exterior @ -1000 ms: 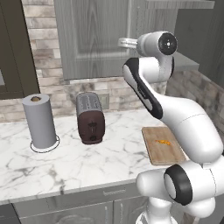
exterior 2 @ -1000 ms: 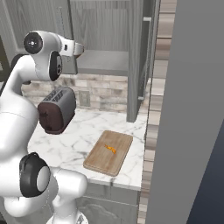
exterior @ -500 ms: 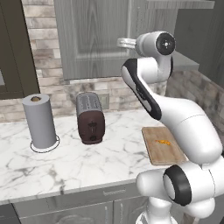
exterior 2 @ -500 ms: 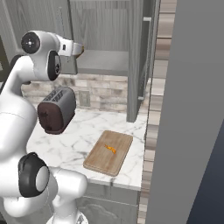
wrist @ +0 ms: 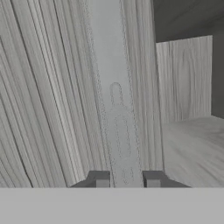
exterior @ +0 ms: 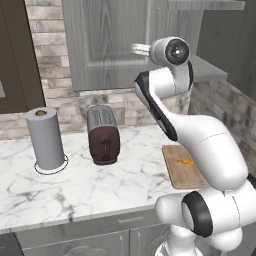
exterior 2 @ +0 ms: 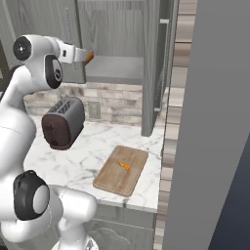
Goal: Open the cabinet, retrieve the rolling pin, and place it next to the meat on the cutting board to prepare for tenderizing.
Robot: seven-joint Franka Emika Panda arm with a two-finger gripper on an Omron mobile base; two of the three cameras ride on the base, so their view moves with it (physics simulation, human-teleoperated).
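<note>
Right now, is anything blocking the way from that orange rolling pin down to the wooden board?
The partly open cabinet door and the gripper are. The rolling pin sits behind the gripper tip on the cabinet shelf; the cutting board lies lower right, bare except the meat. The toaster stands left of that path.

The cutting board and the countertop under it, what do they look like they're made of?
The cutting board looks like light brown wood with a matte finish: faint grain lines run along it. The countertop looks like polished white marble, going by its grey veining, though it could be an imitation stone.
</note>
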